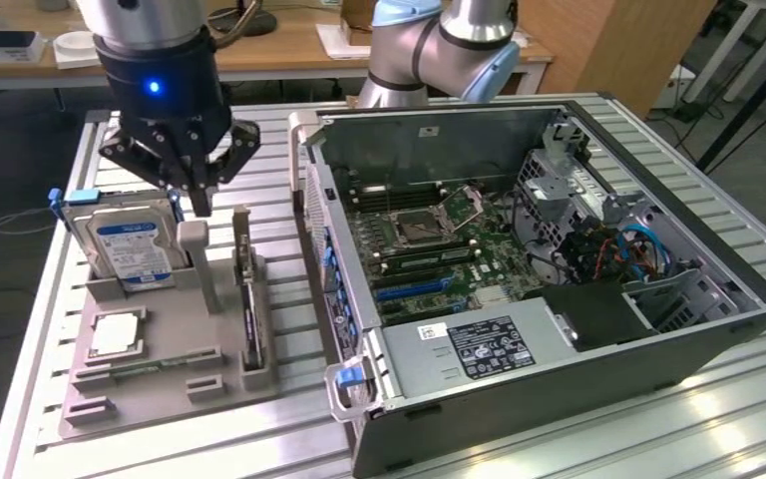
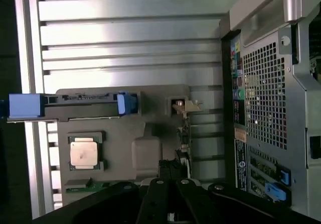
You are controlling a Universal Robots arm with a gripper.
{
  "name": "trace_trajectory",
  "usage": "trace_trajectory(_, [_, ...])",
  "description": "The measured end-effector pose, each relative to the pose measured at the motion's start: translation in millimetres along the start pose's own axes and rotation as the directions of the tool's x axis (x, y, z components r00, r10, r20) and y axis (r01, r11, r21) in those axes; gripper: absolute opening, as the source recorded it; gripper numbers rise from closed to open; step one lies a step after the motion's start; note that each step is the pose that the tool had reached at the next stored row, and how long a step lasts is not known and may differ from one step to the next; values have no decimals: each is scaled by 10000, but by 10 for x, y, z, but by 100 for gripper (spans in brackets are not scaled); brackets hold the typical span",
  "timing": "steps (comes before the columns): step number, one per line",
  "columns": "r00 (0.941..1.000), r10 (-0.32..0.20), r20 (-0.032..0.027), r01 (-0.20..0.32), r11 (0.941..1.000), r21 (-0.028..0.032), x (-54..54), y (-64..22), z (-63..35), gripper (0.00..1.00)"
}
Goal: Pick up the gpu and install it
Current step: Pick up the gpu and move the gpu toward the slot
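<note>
A ribbed metal table [image 1: 702, 419] carries a grey holder [image 1: 157, 384], and an open computer case [image 1: 702, 329] lies just beside it on the exterior view's right. In the holder stand a hard drive [image 1: 128, 244] with a blue-and-white label, a processor [image 1: 115, 334] lying flat in front of it, and a memory stick [image 1: 144, 367] near the holder's front edge.

The gpu [image 1: 248, 309] stands on its long edge in a slot along the side of the holder nearest the case. It is untouched, and its pale end bracket [image 2: 183, 105] sits at the far end of the holder.

The gripper [image 1: 202, 205] hangs over the back of the holder with its fingers pressed together and nothing between them. Its tip sits just above a grey post [image 1: 194, 239], between the hard drive and the gpu.

To pick well, I judge the fingers should spread before descending. They need to move across the holder toward the case until they straddle the card's upper edge. The jaws should close across the card's thin faces, near the middle of its length rather than on the bracket. The descent should stay clear of the post and the hard drive, and the pull should go straight up out of the slot so the card does not bind.
</note>
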State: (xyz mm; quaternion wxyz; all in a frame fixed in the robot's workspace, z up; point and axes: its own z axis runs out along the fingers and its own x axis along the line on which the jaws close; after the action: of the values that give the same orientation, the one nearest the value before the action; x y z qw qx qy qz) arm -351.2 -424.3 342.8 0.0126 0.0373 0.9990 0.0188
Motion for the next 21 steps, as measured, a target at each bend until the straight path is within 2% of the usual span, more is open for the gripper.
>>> trace_trajectory(8, [10000, -1, 0, 1, 10000, 1, -24, -323, 133, 11])
trace_trajectory(9, [10000, -1, 0, 1, 10000, 0, -26, -363, 150, 16])
trace_trajectory(10, [10000, -1, 0, 1, 10000, 1, -28, -403, 166, 16])
trace_trajectory(12, [10000, 0, -1, 0, 10000, 1, -33, -480, 199, 29])
trace_trajectory(15, [10000, 1, -1, -1, 10000, 10, -46, -506, 245, 35])
trace_trajectory(16, [10000, 4, -1, -4, 10000, 10, -85, -504, 264, 42])
trace_trajectory(21, [10000, 3, 0, -3, 10000, 9, -307, -489, 361, 42])
